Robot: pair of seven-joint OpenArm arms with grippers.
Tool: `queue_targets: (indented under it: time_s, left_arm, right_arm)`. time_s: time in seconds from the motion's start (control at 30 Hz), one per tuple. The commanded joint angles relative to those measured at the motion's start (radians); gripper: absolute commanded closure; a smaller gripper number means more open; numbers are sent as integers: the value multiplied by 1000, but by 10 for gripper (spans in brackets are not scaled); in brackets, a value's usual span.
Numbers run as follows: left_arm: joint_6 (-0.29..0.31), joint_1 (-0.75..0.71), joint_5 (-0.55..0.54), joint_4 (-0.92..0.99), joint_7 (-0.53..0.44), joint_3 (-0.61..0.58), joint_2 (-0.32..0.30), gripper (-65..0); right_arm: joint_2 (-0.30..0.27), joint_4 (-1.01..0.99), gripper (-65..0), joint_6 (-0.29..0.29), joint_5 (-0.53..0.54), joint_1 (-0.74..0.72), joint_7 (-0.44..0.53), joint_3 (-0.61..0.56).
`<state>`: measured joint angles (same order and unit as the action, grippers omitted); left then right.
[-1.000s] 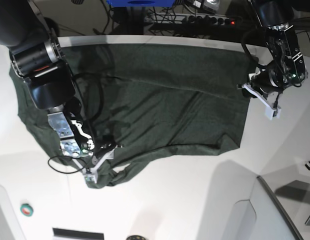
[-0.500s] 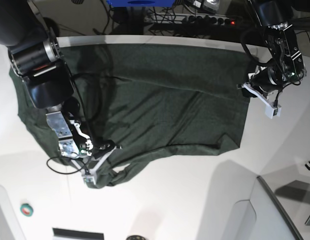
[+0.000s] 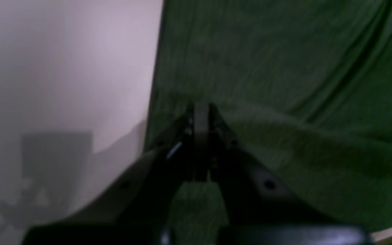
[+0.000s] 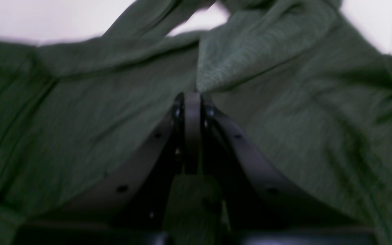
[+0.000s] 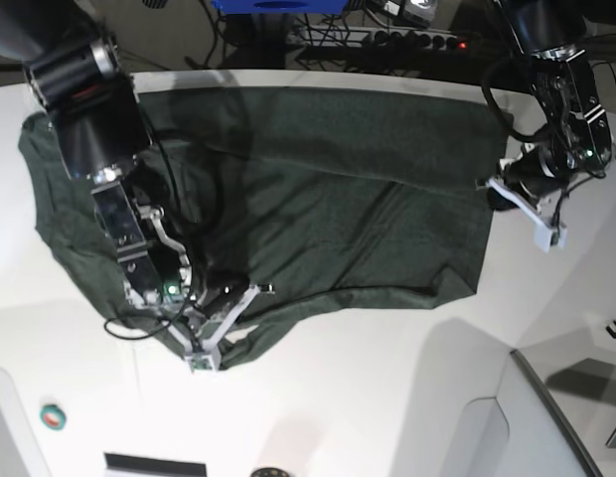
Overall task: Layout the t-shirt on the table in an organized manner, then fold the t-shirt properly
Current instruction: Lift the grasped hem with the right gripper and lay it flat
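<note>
White desk (image 5: 407, 397) is carrying the t-shirt (image 5: 338, 199), and I am keeping only one pincer, the right pincer (image 4: 192, 95), closed on it for spreading it flat.

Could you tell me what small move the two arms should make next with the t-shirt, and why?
Probably pull with the right claw to stretch it: only the right claw pinches the t-shirt, which lies wrinkled and bunched on the table.

A lab: power strip (image 5: 407, 40) and cables (image 5: 338, 45) behind a white table (image 5: 368, 397)
</note>
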<state>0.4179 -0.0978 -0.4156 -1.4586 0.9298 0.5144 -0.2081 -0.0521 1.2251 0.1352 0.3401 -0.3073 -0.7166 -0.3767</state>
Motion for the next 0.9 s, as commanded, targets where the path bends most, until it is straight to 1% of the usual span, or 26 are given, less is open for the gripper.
queue_targets:
  time_s: [0.0, 0.2, 0.27, 0.4, 0.63, 0.7, 0.73, 0.77, 0.8, 0.87]
  left_arm:
    - [2, 8, -10, -32, -15, 3, -15, 0]
    - [2, 17, -10, -50, -15, 5, -15, 0]
    - [2, 17, -10, -54, -15, 5, -24, 0]
    - [2, 19, -10, -55, -15, 5, -41, 0]
    - [2, 20, -12, -55, -15, 5, -70, 0]
    - [2, 20, -12, -55, -15, 5, -70, 0]
    - [2, 20, -12, -55, -15, 5, -70, 0]
    - [2, 20, -12, -55, -15, 5, -70, 0]
    - [2, 20, -12, -55, -15, 5, -70, 0]
    - [2, 19, -12, -55, -15, 5, -70, 0]
  right_arm:
    - [5, 61, 0, 1, 6, -5, 1, 5]
    - [5, 328, 0, -1, 7, 141, -80, -3]
    - [7, 404, 0, -3, 7, 182, -114, -3]
    - [8, 539, 0, -3, 9, 279, -133, -8]
    - [7, 609, -2, -3, 9, 388, -139, -140]
    - [8, 606, -18, -3, 9, 396, -137, -164]
    - [8, 606, -59, -3, 9, 394, -139, -167]
    - [8, 606, -128, -3, 9, 389, -139, -161]
    - [7, 606, -210, 2, 7, 371, -139, -153]
    - [-2, 602, -362, 4, 6, 314, -139, -91]
